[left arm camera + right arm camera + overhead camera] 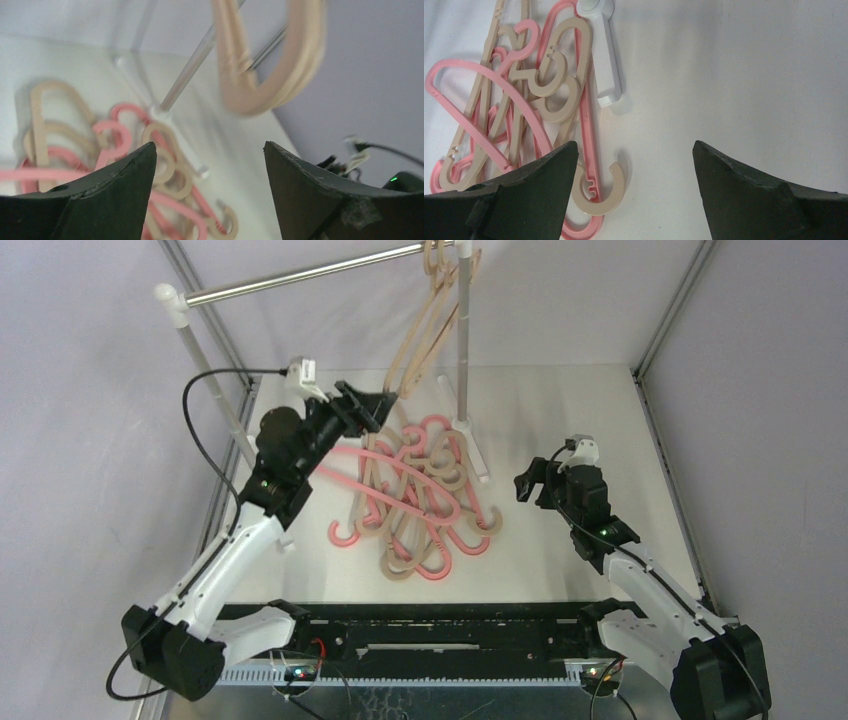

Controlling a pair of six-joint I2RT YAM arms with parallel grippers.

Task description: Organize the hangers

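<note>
Two beige hangers [425, 330] hang by their hooks on the silver rail [300, 277], far right end. The rest sit in a tangled pink and beige pile [415, 495] on the bench [560, 410], just beside the white post foot [605, 55]. My left end effector [390, 400] is up at the lower ends of the hung pair, jaws wide apart, nothing between them. The left wrist view shows the beige loops ahead of it, blurred, and I can't tell if they touch. My right end effector [634, 145] hovers over bare bench just right of the pile, also spread wide and empty. My read is that these hangers are thin plastic, so light, stiff and a bit slick, and the hooks interlock, so pulling one likely drags its neighbours. Best grip is probably across a straight arm or the neck under the hook, not the curved hook itself. One long pink hanger [400, 485] lies across the top of the pile and looks the easiest to free.
</note>
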